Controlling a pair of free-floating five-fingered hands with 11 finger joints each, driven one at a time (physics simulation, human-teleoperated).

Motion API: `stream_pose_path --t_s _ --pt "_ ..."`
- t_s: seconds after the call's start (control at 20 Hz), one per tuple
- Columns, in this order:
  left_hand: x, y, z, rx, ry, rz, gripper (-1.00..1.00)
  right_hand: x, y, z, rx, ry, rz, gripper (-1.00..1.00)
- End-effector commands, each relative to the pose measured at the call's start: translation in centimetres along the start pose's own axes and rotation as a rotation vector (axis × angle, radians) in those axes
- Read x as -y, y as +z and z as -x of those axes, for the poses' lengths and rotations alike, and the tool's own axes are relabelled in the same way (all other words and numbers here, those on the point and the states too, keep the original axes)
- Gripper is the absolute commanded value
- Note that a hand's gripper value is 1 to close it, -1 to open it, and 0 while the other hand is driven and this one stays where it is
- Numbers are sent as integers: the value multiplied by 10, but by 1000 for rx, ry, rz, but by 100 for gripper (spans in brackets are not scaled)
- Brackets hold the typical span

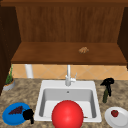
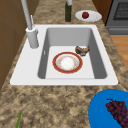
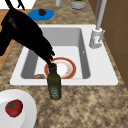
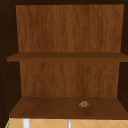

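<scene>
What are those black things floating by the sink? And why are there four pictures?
The black things are robot hands. They float with no arms or body, in a pretend computer kitchen.

The four pictures show one moment from four cameras: one faces the sink from the front, two look along it from the left and right, and one looks up at a wooden cabinet.

The right hand is at the top of a dark green bottle on the counter beside the white sink. I cannot tell whether it grips it. The left hand sits by a blue plate with grapes.

In the sink lies a red-rimmed plate and a small brown thing. A white plate holds a tomato. A little brown lump rests on the cabinet shelf.
</scene>
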Motion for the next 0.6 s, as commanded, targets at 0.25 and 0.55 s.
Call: stream_pose_path --t_s 0.25,0.55 --pt "0 0 0 0 0 0 0 -5 -12 6 5 4 -16 -100" --pt "0 0 0 0 0 0 0 -2 -19 5 2 9 23 -100"
